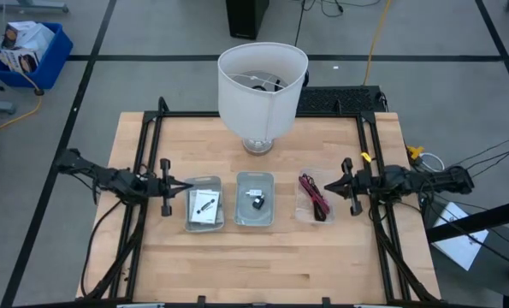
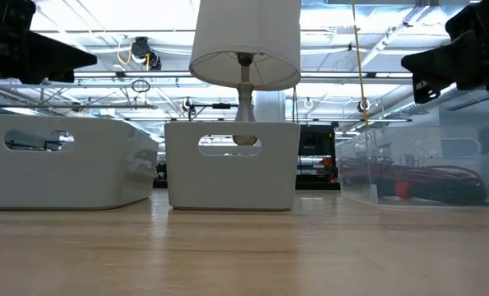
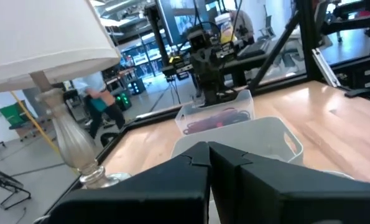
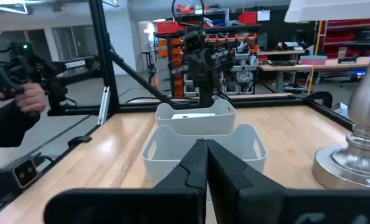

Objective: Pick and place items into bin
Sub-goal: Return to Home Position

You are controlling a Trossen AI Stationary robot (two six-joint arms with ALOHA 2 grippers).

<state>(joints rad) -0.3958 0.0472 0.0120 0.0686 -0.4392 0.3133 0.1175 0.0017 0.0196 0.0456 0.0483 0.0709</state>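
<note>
Seen from above, the left end effector (image 1: 184,186), pressed together, hangs just beside the grey plastic bin (image 1: 204,229) holding flat white printed packets (image 1: 204,205). The right end effector (image 1: 328,186), also pressed together, faces the clear plastic bin (image 1: 301,214) of black and red cables (image 1: 314,198) just ahead. Level with the wooden tabletop (image 2: 244,247), those cables show through the clear wall.

wooden table (image 1: 263,265), on which left gray bin (image 1: 204,229), middle gray bin (image 1: 255,224) and transparent bin (image 1: 300,210) are set in a row before a lamp (image 1: 258,145).
</note>
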